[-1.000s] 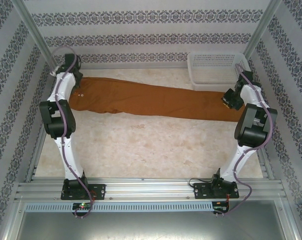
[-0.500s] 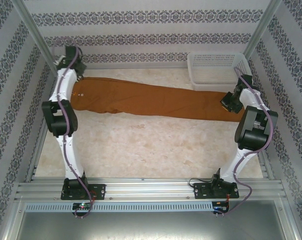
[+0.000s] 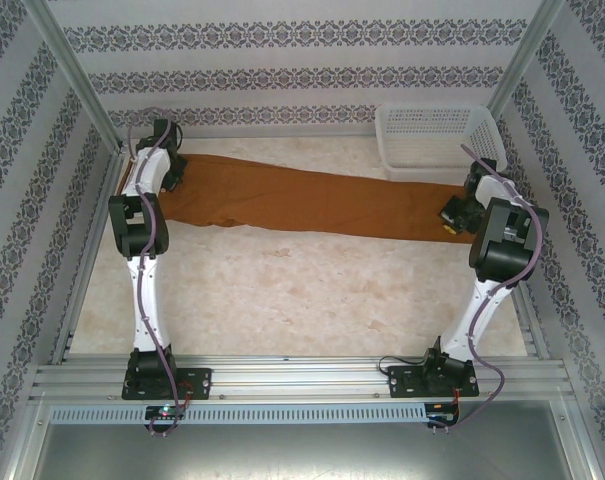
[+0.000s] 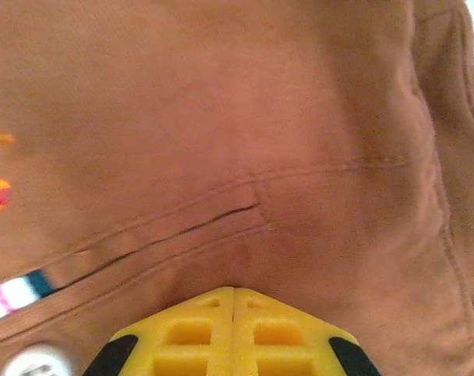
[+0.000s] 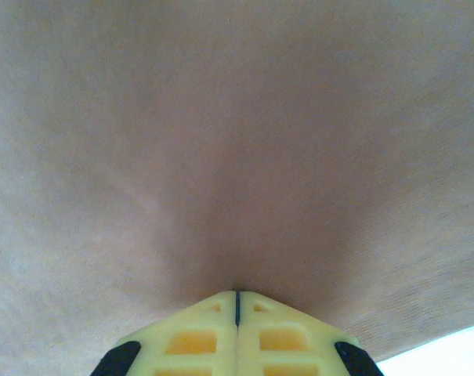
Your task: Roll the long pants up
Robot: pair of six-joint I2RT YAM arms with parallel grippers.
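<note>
Across the far side of the marbled table (image 3: 282,300), the long pants (image 3: 312,200) lie flat between patterned walls (image 3: 282,60). Both tools are closed, apparently pinching cloth: the left gripper (image 4: 233,291) at the waist, the right gripper (image 5: 237,294) at the cuffs.

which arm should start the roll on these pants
Right, probably: right arm has its jaws shut on the thin leg end of the long pants, easy to roll from; left arm pinches the bulkier waistband end.

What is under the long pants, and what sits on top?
The long pants lie on the pale marbled table; the surface beneath the cloth is hidden. On top, the left gripper and right gripper pinch the two ends.
</note>
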